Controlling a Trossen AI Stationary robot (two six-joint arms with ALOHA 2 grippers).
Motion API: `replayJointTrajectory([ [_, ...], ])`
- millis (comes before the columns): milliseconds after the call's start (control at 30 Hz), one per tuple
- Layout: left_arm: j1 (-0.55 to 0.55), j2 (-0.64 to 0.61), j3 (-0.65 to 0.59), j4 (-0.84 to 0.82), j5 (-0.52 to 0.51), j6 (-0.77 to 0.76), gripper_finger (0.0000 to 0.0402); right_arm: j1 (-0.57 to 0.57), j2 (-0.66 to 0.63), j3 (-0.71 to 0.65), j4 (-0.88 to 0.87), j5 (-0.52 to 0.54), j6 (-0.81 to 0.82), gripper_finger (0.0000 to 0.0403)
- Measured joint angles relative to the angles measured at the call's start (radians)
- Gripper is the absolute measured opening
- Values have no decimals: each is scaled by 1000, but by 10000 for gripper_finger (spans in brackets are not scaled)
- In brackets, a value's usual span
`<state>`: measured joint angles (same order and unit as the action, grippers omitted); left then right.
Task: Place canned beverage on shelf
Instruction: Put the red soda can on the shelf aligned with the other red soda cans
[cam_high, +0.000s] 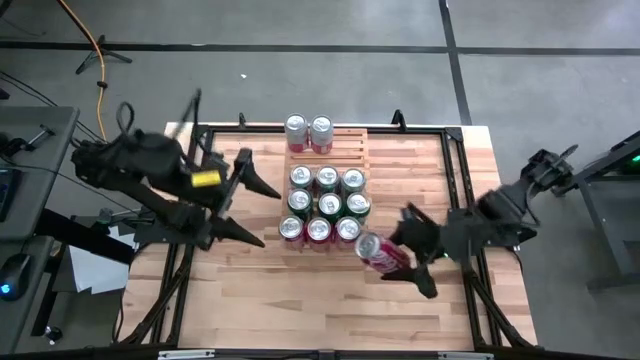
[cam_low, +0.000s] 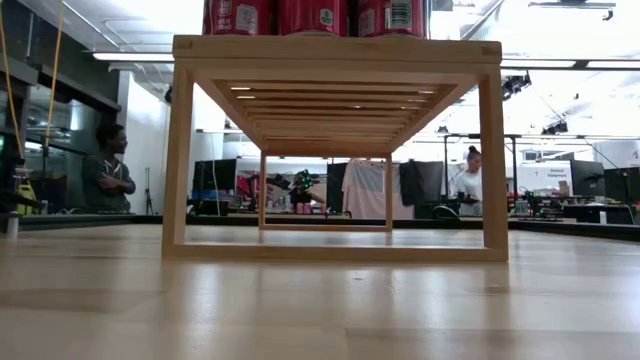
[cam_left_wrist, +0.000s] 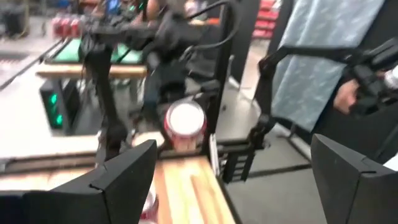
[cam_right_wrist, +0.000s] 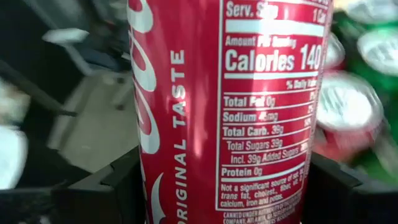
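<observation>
My right gripper (cam_high: 400, 262) is clamped on a red cola can (cam_high: 378, 253), fingers pressed against both sides of it. In the right wrist view the can (cam_right_wrist: 230, 106) fills the frame, its nutrition label facing the camera. I hold it tilted just off the near right corner of the shelf (cam_high: 355, 150), a pale slatted wooden rack at the middle of the table (cam_high: 300, 290). Nine cans (cam_high: 327, 204) already stand there in three rows, green and red, with two more cans (cam_high: 308, 133) at the far edge. My left gripper (cam_high: 248, 205) hangs spread wide and empty just left of the shelf. Beyond the table, two people (cam_low: 105, 170) stand in the room.
</observation>
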<state>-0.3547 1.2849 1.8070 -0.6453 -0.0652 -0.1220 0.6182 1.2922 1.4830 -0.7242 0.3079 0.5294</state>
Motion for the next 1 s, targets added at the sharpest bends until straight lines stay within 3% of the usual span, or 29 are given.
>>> replayJointTrajectory([
  [100,-43,-31,-112,42,-66,-38,321,103,0,-47,-60,161,119,284],
  [200,-71,-77,-253,157,-112,-95,321,184,-4,-165,-39,238,283,284],
  [333,-94,-145,-439,363,-164,-168,321,236,-19,-358,163,323,414,284],
  [500,-109,-211,-587,586,-245,-214,321,222,-42,-549,514,513,312,284],
  [633,-111,-223,-620,651,-295,-218,321,194,-44,-663,780,651,177,284],
  [833,-111,-223,-620,675,-345,-256,321,145,-43,-829,1096,695,59,284],
  [1000,-111,-223,-620,676,-367,-270,321,118,-43,-894,1209,688,7,284],
])
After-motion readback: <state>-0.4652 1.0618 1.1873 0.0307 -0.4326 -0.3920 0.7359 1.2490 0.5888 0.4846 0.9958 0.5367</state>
